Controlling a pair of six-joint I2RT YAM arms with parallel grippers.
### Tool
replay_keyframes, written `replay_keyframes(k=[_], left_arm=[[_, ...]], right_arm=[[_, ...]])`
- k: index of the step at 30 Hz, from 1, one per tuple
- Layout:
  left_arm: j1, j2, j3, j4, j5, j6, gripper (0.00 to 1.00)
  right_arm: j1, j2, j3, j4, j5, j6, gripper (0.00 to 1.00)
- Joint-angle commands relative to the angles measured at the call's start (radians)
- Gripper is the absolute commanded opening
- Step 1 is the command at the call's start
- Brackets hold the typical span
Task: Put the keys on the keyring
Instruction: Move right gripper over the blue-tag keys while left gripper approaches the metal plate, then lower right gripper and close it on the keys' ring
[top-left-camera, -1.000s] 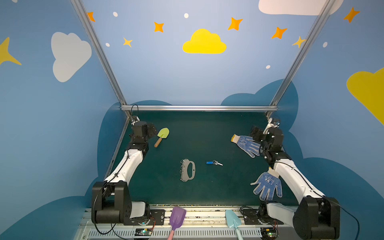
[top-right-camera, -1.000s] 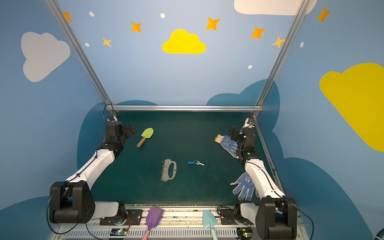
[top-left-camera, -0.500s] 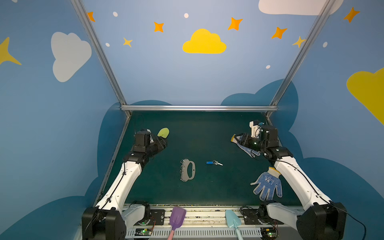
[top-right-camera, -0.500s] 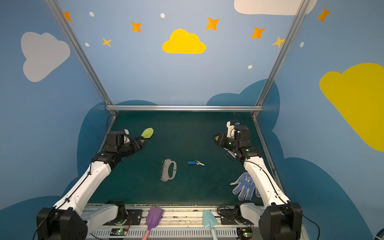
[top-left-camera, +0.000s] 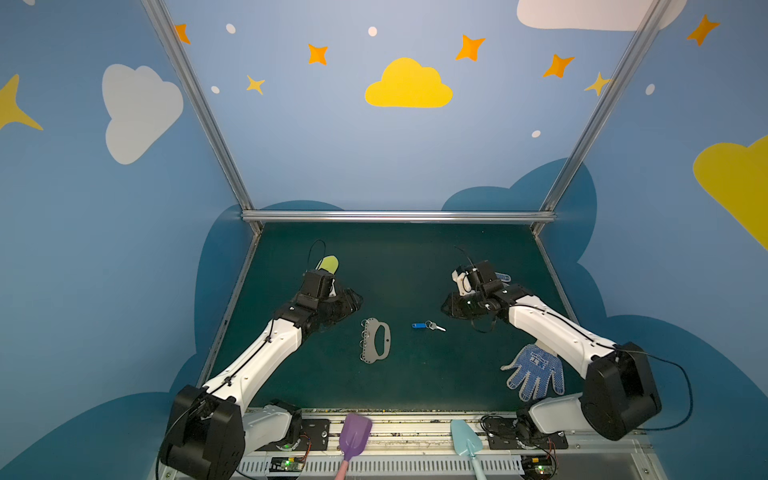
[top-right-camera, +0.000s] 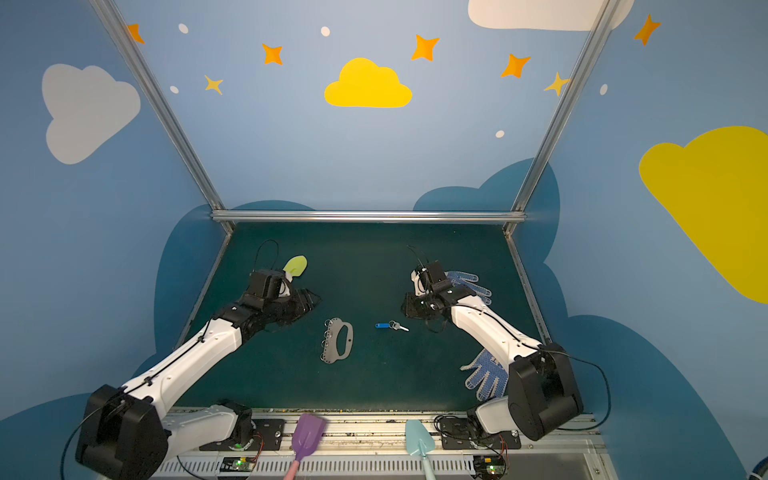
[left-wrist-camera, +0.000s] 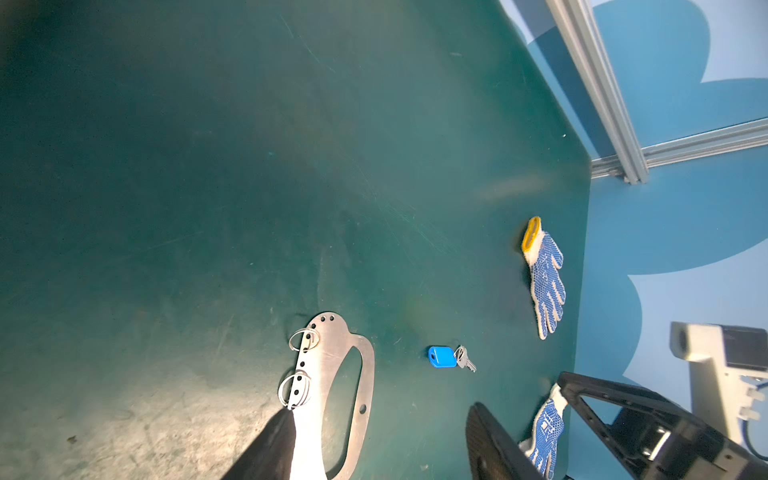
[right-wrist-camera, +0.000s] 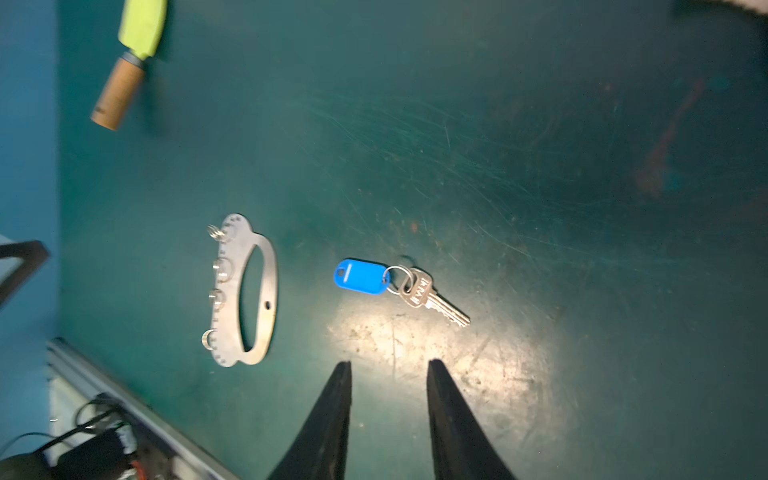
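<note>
Keys (top-left-camera: 428, 326): flat on green mat (top-left-camera: 415, 257), mid-table, between both arms. Long axis left-right in both top views; blue tag toward keyring (top-left-camera: 376, 340), blade toward right arm. One tag, one split ring; key count unclear, heads overlap.
Keyring just beside keys, not touching; long axis near-far, ring edge toward left arm, four small rings.
Right gripper (right-wrist-camera: 390, 363): jaws apart, empty, near blade end.
Left gripper (top-left-camera: 355, 301): fingers spread, nothing held, near keyring's far end.
Two gloves: front glove (top-left-camera: 534, 372), far glove (top-right-camera: 469, 282).
Three shovels: green shovel (top-left-camera: 328, 264), purple shovel (top-left-camera: 353, 432), pale-blue shovel (top-left-camera: 465, 434).
</note>
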Motion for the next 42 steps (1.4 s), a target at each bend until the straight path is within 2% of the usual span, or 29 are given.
replay_keyframes(k=[1,3,6,10,13,20,21,24,30,34,42], left_arm=[[-0.011,0.019,0.026,0.014,-0.002,-0.011,0.65],[-0.013,0.029,0.027,0.012,0.002,-0.014,0.65],[-0.017,0.02,0.019,0.012,0.004,-0.02,0.65],[-0.018,0.005,-0.003,0.011,-0.003,-0.03,0.66],[-0.017,0.007,-0.001,0.006,-0.001,-0.029,0.66],[-0.018,0.029,0.014,0.013,0.017,-0.028,0.67],[-0.018,0.032,0.014,0.019,0.021,-0.03,0.67],[-0.019,0.042,0.018,0.018,0.029,-0.031,0.67],[-0.02,0.029,0.015,0.015,0.029,-0.039,0.67],[-0.021,0.021,0.016,0.011,0.026,-0.039,0.68],[-0.025,0.026,0.014,0.018,0.023,-0.052,0.68]], right_arm=[[0.017,0.063,0.022,0.003,0.04,0.034,0.35],[0.023,0.121,0.054,-0.01,0.026,0.036,0.35],[0.057,0.171,0.081,-0.015,0.03,0.052,0.41],[0.075,0.218,0.089,-0.01,0.022,0.109,0.36],[0.067,0.243,0.077,0.034,-0.056,0.174,0.29],[0.067,0.276,0.018,0.107,-0.131,0.319,0.29],[0.066,0.287,0.015,0.106,-0.134,0.336,0.3],[0.064,0.298,-0.004,0.127,-0.134,0.371,0.42],[0.011,0.287,-0.065,0.227,-0.139,0.436,0.46],[-0.026,0.287,-0.078,0.281,-0.145,0.458,0.41],[-0.028,0.305,-0.02,0.189,-0.062,0.392,0.18]])
